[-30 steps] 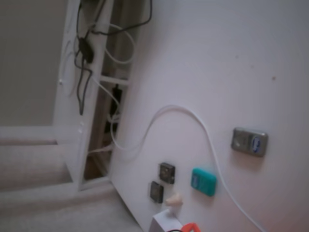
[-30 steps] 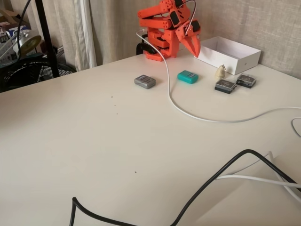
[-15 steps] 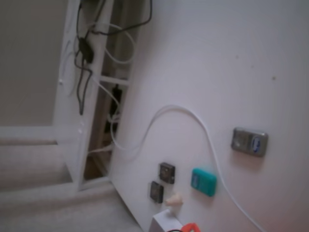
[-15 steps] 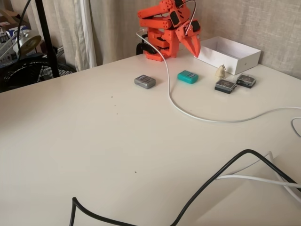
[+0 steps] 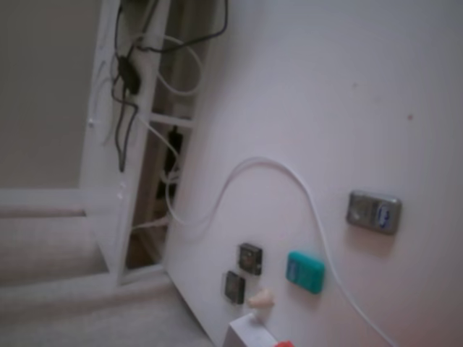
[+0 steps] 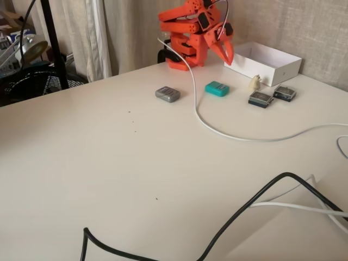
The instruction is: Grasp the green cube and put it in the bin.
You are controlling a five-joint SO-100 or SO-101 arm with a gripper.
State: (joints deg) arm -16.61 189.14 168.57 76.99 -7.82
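Note:
The green cube (image 6: 217, 88) lies flat on the white table, between the grey-silver device (image 6: 167, 94) and the white bin (image 6: 266, 62). It shows again in a fixed view (image 5: 304, 271), low and right of centre. My orange arm sits folded at the table's back edge. Its gripper (image 6: 226, 54) points down beside the bin's left end, above and behind the cube, and touches nothing. Its fingers look closed together and hold nothing. Only a sliver of the orange gripper (image 5: 283, 344) shows at the bottom edge of the other fixed view.
Two small dark squares (image 6: 260, 99) (image 6: 284, 93) and a small cream figure (image 6: 254, 82) lie in front of the bin. A white cable (image 6: 217, 128) runs from the arm past the cube. A black cable (image 6: 239, 212) crosses the near table.
The gripper has lifted and tilted slightly beside the bin. Its orange tip has slid almost out of the bottom edge of one fixed view. The cube has not moved.

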